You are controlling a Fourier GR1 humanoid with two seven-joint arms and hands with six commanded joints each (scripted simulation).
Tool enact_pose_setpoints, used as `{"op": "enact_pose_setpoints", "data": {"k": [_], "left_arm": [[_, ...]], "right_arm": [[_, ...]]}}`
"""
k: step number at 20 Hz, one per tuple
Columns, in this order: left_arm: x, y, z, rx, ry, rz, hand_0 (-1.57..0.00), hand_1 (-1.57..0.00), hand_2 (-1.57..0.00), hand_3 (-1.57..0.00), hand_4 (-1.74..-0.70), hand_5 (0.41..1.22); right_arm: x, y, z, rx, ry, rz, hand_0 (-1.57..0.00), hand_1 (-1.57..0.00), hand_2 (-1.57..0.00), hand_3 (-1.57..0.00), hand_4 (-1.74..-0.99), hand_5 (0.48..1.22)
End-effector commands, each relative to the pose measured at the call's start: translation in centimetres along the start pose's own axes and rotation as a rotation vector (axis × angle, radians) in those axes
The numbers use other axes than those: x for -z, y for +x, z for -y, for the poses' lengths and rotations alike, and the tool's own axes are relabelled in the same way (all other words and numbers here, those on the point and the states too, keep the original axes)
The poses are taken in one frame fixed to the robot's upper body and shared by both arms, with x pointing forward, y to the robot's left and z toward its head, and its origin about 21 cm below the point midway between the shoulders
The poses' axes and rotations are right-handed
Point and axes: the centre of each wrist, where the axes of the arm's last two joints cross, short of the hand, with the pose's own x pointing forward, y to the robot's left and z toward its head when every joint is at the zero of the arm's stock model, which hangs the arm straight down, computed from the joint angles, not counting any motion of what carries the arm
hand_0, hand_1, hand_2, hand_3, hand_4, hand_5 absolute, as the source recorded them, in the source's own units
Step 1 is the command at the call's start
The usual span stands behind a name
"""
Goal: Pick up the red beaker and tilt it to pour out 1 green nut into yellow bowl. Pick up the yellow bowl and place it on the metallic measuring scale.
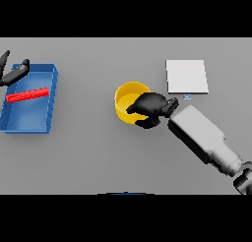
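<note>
head view looking down on a grey table [98, 152]. near the middle sits a yellow bowl [126, 99], round and upright, seen from above with its inside showing. the right hand [150, 107] is at the bowl's right rim, its dark fingers curled over the edge and its thumb below, so it grasps the bowl. the white and grey right arm [202, 135] runs from the hand down toward the lower right corner.

just up and right of the bowl lies a flat, pale, square metallic measuring scale [186, 76], with a small display tab on its near edge. the bowl and the scale are apart, not touching.

at the far left stands a blue tray [49, 101], a shallow rectangular bin. inside it lies a long red object [27, 95], flat on its side; whether this is the beaker cannot be told. the left hand [14, 74] shows at the tray's upper left corner, fingers straight and relaxed, holding nothing.
</note>
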Motion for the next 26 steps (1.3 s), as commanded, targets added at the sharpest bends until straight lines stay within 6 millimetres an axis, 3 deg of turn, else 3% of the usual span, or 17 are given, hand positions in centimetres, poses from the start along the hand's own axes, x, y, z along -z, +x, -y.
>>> {"op": "enact_pose_setpoints", "data": {"k": [1,3,6,9,15,18,20,24,26], "left_arm": [[-0.1,0.0,0.0,-0.003,-0.004,0.007,0.0,0.0,0.0,0.0,-0.79,0.71],[-0.1,0.1,0.0,-0.005,0.0,0.002,0.0,0.0,0.0,0.0,-0.79,0.707],[0.0,0.4,0.4,0.002,0.001,0.004,0.0,0.0,0.0,0.0,-0.78,0.711],[0.1,0.5,0.1,0.002,0.001,0.008,0.0,0.0,0.0,0.0,-0.78,0.712],[-0.1,0.7,0.3,0.014,0.002,0.009,0.0,0.0,0.0,0.0,-0.77,0.706],[0.0,0.7,0.1,0.007,-0.007,0.012,0.0,0.0,0.0,0.0,-0.78,0.702],[-0.1,0.6,0.0,-0.003,-0.006,0.022,0.0,0.0,0.0,0.0,-0.78,0.702],[0.0,1.1,-0.3,-0.019,0.0,0.027,0.0,0.0,0.0,0.0,-0.8,0.704],[-0.1,0.9,-0.4,-0.026,-0.006,0.026,0.0,0.0,0.0,0.0,-0.81,0.703]], "right_arm": [[-0.2,-0.1,0.0,0.002,0.002,0.001,-0.86,-0.83,-0.79,-0.68,-1.492,1.052],[-0.2,0.1,0.0,-0.002,0.015,0.003,-1.11,-1.09,-1.07,-0.88,-1.578,1.113],[-0.7,-0.3,0.5,0.018,0.039,-0.004,-1.34,-1.33,-1.25,-1.07,-1.658,1.166],[-1.0,0.1,0.9,0.025,0.039,-0.006,-1.45,-1.45,-1.33,-1.17,-1.698,1.193],[-2.4,-0.1,3.0,0.019,-0.004,-0.02,-1.54,-1.54,-1.45,-1.17,-1.73,1.214],[-4.1,-0.1,4.2,0.021,-0.013,-0.039,-1.55,-1.55,-1.49,-1.15,-1.735,1.217],[-5.0,-0.1,4.4,0.007,-0.027,-0.087,-1.56,-1.56,-1.43,-1.22,-1.737,1.219],[-5.9,0.0,4.9,-0.004,-0.054,-0.118,-1.57,-1.57,-1.51,-1.18,-1.739,1.219],[-6.7,-1.0,5.8,0.008,-0.075,-0.169,-1.53,-1.57,-1.52,-1.18,-1.74,1.22]]}}
